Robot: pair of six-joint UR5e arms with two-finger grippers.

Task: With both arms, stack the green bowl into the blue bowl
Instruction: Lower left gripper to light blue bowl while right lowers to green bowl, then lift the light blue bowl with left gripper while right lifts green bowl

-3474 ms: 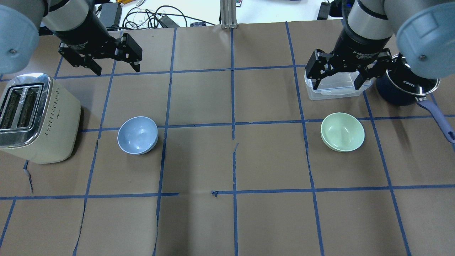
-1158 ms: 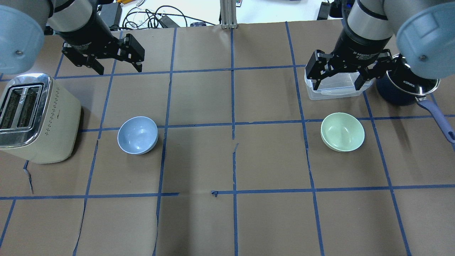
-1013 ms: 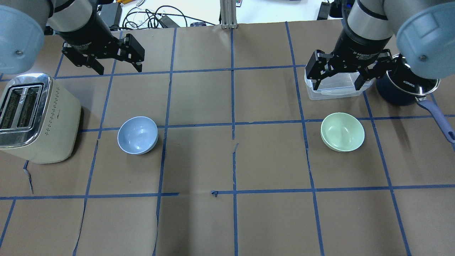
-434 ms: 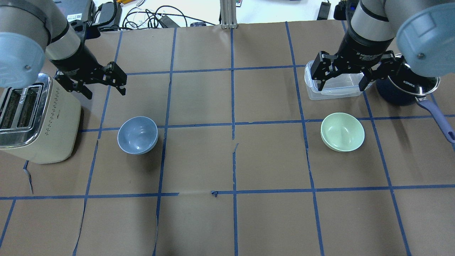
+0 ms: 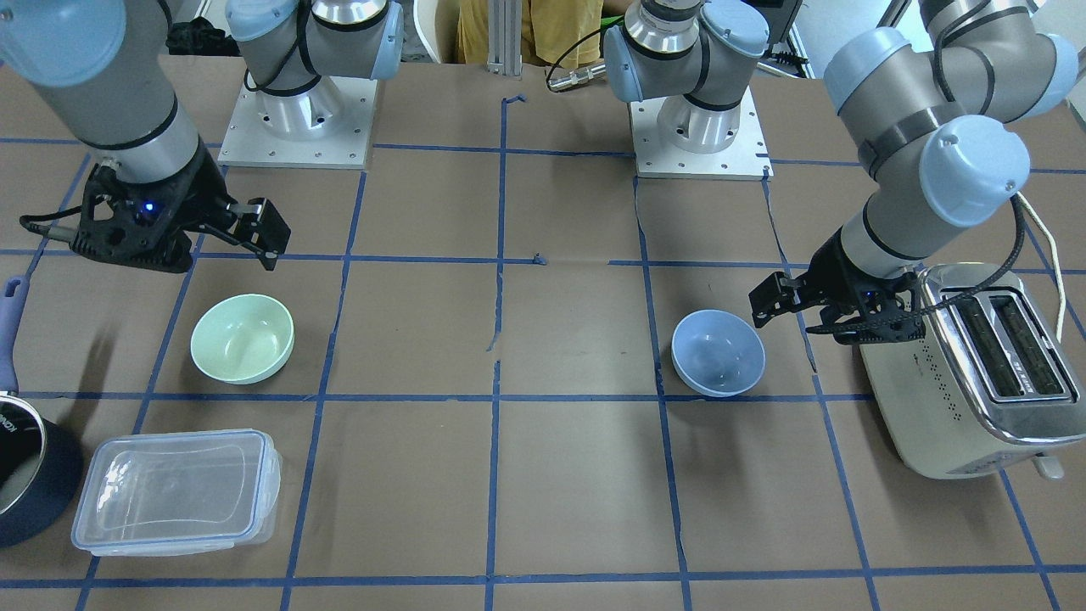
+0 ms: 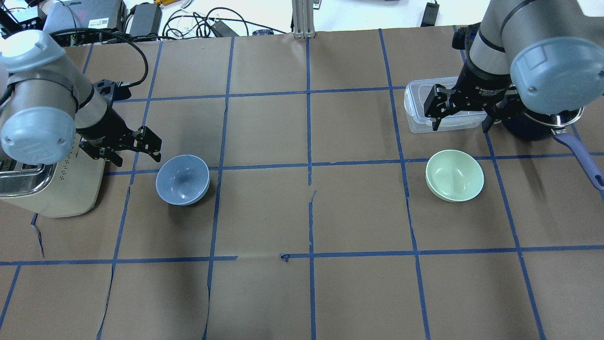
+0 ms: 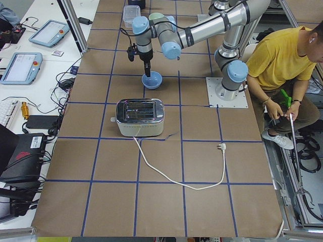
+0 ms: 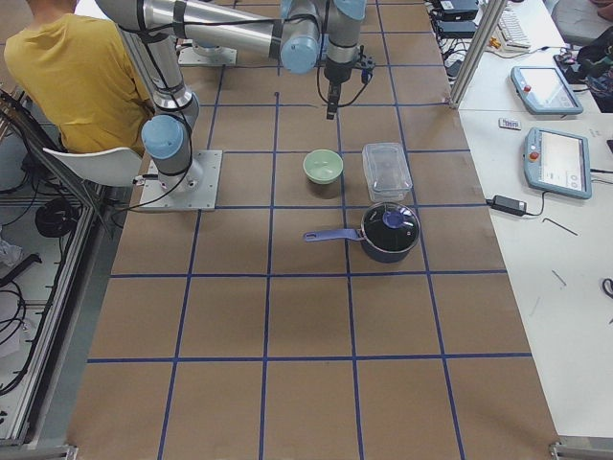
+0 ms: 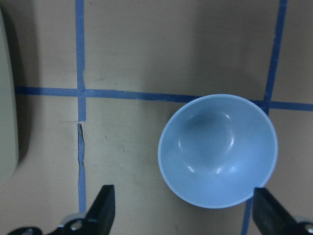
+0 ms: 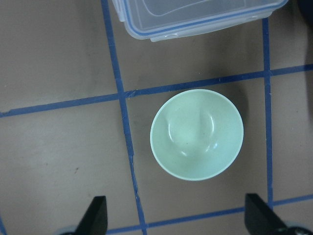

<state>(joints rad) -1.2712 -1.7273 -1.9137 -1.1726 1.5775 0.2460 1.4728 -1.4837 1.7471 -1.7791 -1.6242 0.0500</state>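
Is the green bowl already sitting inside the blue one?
No, the green bowl stands by itself on the right of the overhead view, well apart from the blue bowl on the left.

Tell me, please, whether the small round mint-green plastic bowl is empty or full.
Empty: the small round mint-green plastic bowl stands upright, its glossy inside bare in the right wrist view.

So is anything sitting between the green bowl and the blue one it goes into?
Nothing visible. Between the green bowl and the blue bowl lies only the paper-covered table. The toaster stands outside that stretch, past the blue bowl.
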